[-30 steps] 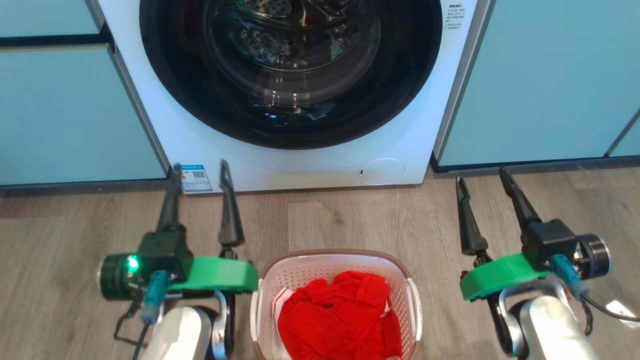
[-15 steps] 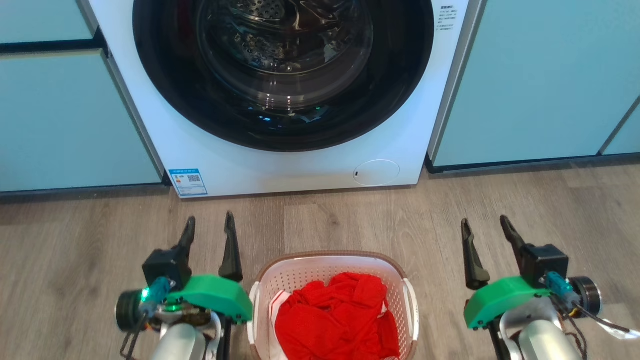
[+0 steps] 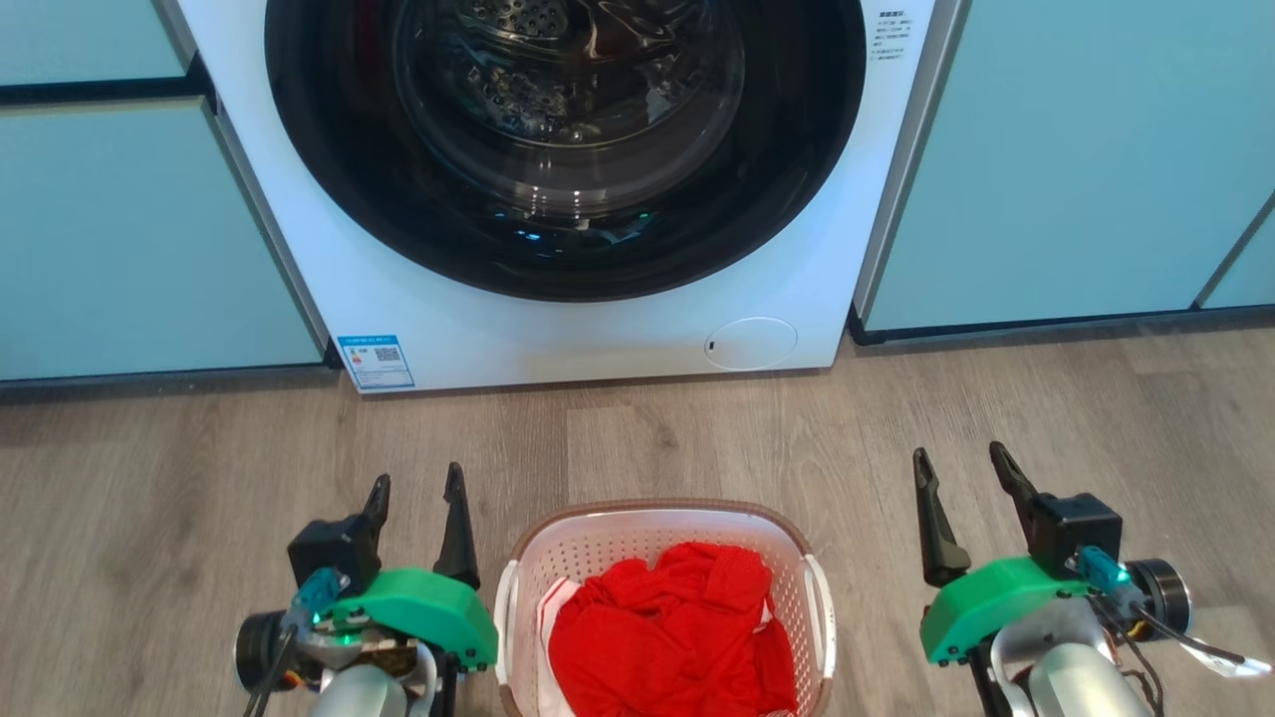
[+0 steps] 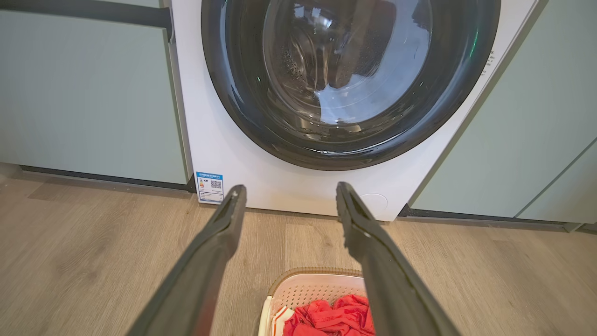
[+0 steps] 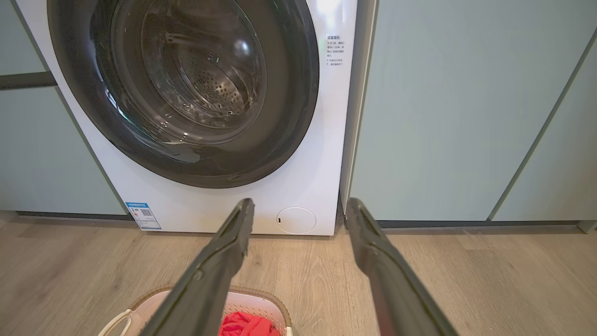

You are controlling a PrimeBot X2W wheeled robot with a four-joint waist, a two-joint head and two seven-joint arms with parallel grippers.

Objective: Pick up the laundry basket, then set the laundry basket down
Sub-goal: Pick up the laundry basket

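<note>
The laundry basket [image 3: 637,543] sits on the wooden floor [image 3: 697,428] at the bottom centre of the head view, heaped with red clothes [image 3: 667,637], before the washing machine [image 3: 598,339]. The left gripper [image 3: 416,478], jaws apart, hangs just beside it. The right gripper [image 3: 958,454], jaws also apart, stands well off at lower right. I'd worry that an uneven reach would tip the basket on lifting and spill the clothes.
</note>
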